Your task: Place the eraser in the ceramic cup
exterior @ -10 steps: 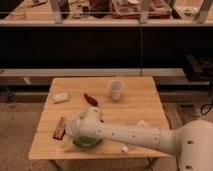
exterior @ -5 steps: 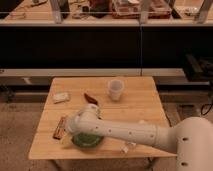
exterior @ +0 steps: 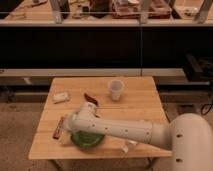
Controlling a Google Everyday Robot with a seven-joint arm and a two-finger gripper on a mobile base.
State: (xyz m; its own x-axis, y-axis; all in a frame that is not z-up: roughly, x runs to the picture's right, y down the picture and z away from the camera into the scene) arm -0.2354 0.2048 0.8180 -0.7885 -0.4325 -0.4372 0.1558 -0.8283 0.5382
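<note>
A single camera sits high on the near side of the counter [exterior: 145, 107] and looks forward and down across it. It stands far enough back to show the whole counter. The gripper [exterior: 67, 133] is over the counter's left part.

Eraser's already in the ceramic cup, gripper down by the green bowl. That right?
Not quite. The eraser isn't in the ceramic cup. The camera view shows it lying flat on the table near the edge, beside the green bowl. The gripper is down by the bowl, as you said.
</note>
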